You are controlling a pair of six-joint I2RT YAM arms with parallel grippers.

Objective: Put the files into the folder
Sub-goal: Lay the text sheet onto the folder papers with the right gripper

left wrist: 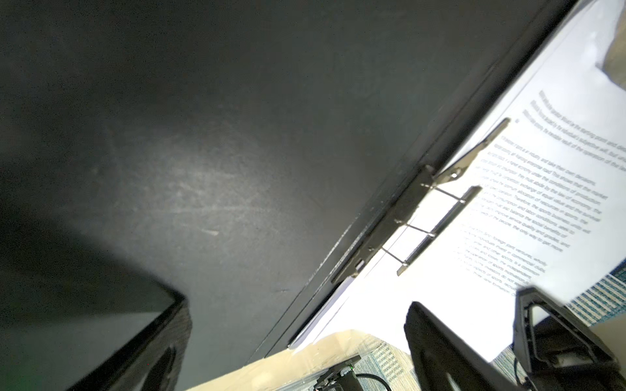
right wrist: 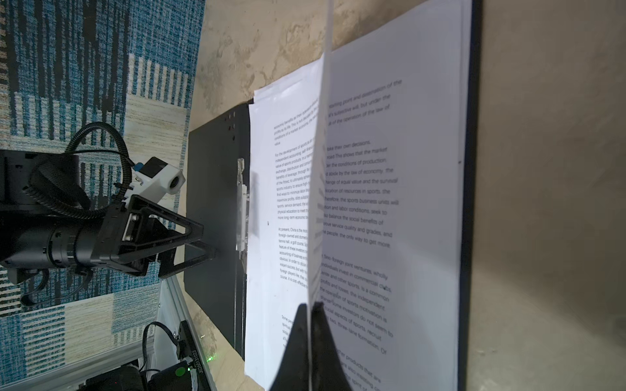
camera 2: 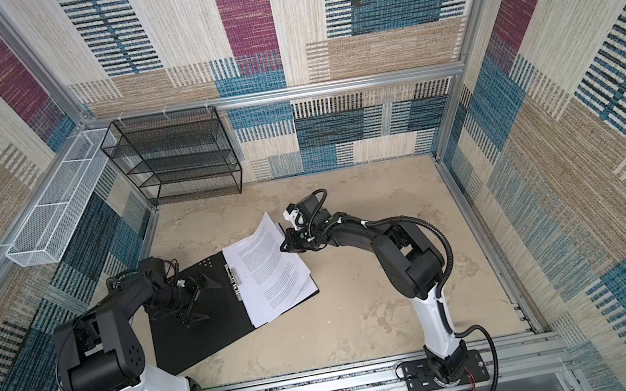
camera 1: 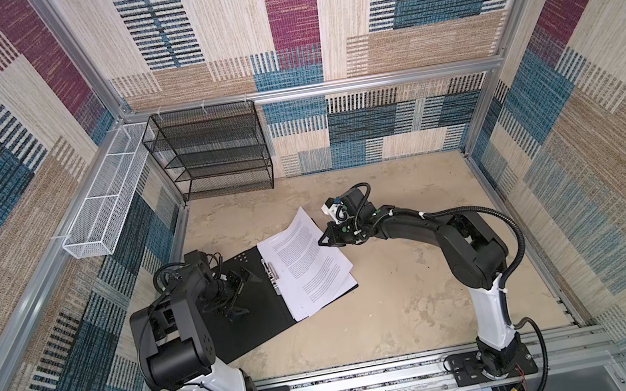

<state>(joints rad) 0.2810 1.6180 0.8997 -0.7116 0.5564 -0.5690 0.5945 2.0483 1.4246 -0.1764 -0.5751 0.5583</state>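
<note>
We can read lines of print on the files [camera 1: 310,272], among them "the only way to get more" and "service quality and grades". The right arm reaches in low over the table [camera 1: 402,296]. Its right pincer [right wrist: 310,309] is clamped on the edge of the top sheet [right wrist: 320,152], which stands lifted off the stack. The left arm bends down over the folder [camera 1: 256,331], with the left pincer [camera 1: 244,292] spread wide above the black left flap; we cannot tell whether it touches. The folder lies open on the table, the files stacked askew on its right half, beside the metal clip bar [camera 1: 272,275].
</note>
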